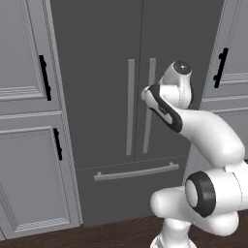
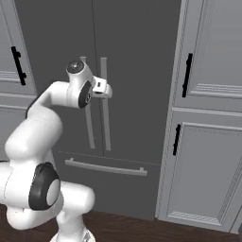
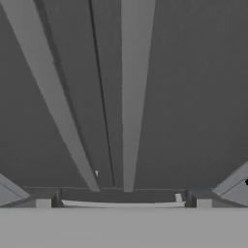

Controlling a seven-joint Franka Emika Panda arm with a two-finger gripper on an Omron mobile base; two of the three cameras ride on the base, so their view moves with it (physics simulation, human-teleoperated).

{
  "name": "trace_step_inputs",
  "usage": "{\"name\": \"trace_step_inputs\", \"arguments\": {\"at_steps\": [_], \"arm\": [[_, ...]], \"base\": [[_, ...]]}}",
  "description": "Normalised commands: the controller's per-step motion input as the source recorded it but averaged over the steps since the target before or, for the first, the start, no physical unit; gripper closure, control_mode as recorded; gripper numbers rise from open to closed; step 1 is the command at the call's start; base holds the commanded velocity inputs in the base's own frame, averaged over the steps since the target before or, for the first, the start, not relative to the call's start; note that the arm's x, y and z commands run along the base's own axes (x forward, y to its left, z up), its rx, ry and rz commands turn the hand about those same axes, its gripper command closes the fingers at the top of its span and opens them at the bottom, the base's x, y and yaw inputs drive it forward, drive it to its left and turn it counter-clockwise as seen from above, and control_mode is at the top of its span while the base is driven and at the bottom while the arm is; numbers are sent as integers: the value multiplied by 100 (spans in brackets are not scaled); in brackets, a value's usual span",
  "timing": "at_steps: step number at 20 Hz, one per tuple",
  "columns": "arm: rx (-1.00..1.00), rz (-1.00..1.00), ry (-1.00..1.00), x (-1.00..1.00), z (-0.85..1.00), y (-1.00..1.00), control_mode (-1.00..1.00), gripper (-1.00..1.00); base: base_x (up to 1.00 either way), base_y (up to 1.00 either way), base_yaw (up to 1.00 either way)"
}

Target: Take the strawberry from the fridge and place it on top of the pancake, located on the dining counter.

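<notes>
1. Dark grey and tall, the fridge [image 1: 106,97] stands shut between light grey panelled cabinets, with two long pale bar handles running upright either side of its centre seam and a bottom drawer with a horizontal bar handle [image 1: 136,172] below.
2. No strawberry, pancake or dining counter shows in any view; with the doors closed, the fridge interior is hidden.
3. The white arm's gripper [image 2: 105,89] is raised at the height of the upright handles, close in front of the right door handle [image 2: 105,104]; the base views do not settle whether it touches the bar.
4. The jaws are open: the finger tips are visible wide apart at the bottom of the hand view, though in both base views the hand is too small and partly hidden by the wrist.
5. In the hand view the two upright handles [image 3: 131,92] and the door seam fill the picture, with the drawer handle low in the frame.
6. Left cabinet doors [image 1: 24,97] and right cabinet doors [image 2: 212,94] carry short black handles; a dark wooden floor [image 2: 132,229] runs beneath.
</notes>
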Motion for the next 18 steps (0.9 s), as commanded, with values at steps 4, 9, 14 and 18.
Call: {"name": "trace_step_inputs", "arguments": {"at_steps": [4,9,14,18], "arm": [[0,-1,-13,60,-25,0,-100,-100],[0,0,-4,57,-4,-6,-100,-100],[0,0,0,52,0,-19,-100,-100],[0,0,0,57,-6,-1,-100,-100]], "base": [[0,0,0],[0,0,0],[0,0,0],[0,0,0]]}}
